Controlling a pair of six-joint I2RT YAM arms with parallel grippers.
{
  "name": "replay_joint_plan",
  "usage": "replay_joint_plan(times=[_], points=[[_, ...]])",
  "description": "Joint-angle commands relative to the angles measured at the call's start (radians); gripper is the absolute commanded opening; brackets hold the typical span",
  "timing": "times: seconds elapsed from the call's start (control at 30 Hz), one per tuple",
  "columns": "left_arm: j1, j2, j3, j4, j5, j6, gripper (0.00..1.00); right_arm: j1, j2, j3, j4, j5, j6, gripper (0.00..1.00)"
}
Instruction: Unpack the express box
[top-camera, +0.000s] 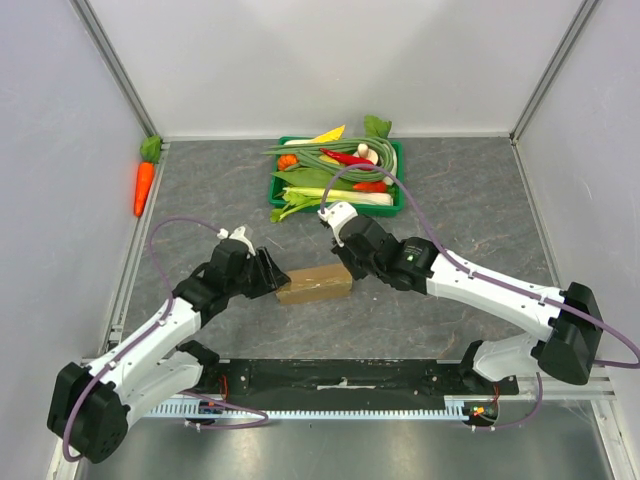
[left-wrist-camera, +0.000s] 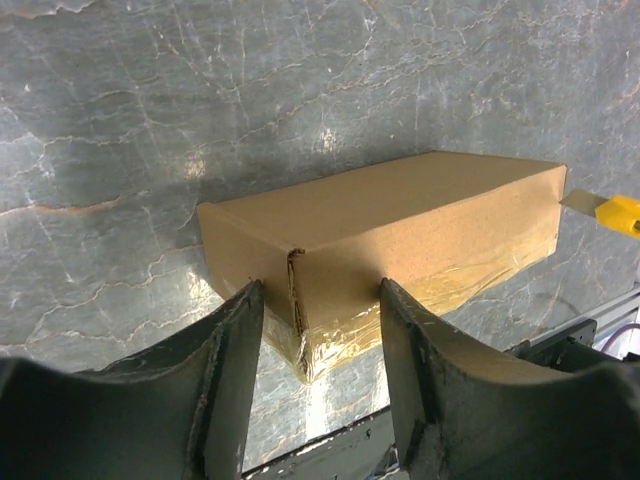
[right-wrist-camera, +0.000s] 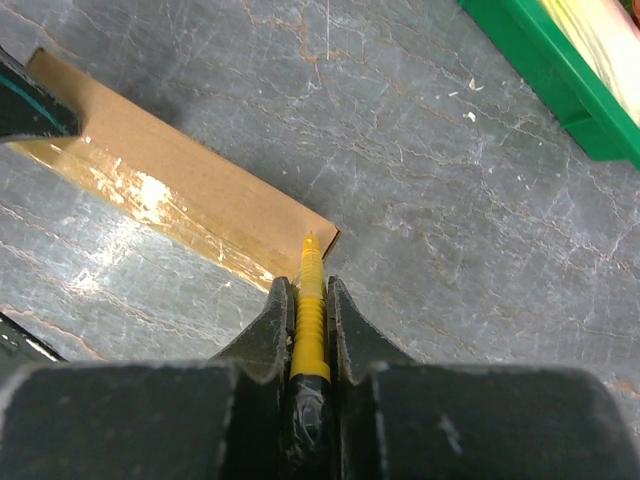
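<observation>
Right wrist view cuts off the express box (right-wrist-camera: 190, 190), plain brown with glossy tape, lying on the table (right-wrist-camera: 450, 200). The right gripper (right-wrist-camera: 309, 288) pinches 1 yellow tool (right-wrist-camera: 310, 325), tip at the box's corner. The left gripper (left-wrist-camera: 320, 300) gapes wide astride the opposite end.

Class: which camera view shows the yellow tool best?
Right wrist: the yellow tool sits clamped in the right gripper, tip at the express box corner. Left wrist shows only its tip; the top view hides it.
</observation>
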Motion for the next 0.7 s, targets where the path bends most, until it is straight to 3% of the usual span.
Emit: replay_joint_plan(times=[0.0, 0.17, 0.27, 0.47, 0.67], points=[[-0.012, -0.007, 0.04, -0.073, -0.028, 0.002, 0.58, 0.006, -0.008, 0.059, 0.087, 0.023, 0.005, 0.0], [-0.012, 0.025, 0.204, -0.122, -0.04, 0.134, 0.7, 0.007, -0.058, 0.124, 0.034, 0.095, 0.042, 0.0], [-0.014, 0.064, 0.293, -0.111, 0.039, 0.266, 0.76, 0.004, -0.095, 0.141, 0.0, 0.142, 0.074, 0.0], [-0.032, 0.191, 0.388, -0.068, 0.277, 0.535, 0.79, -0.002, -0.161, 0.09, -0.06, 0.181, 0.171, 0.0], [-0.115, 0.298, 0.443, -0.053, 0.29, 0.718, 0.81, -0.02, -0.227, 0.015, -0.09, 0.175, 0.22, 0.0]])
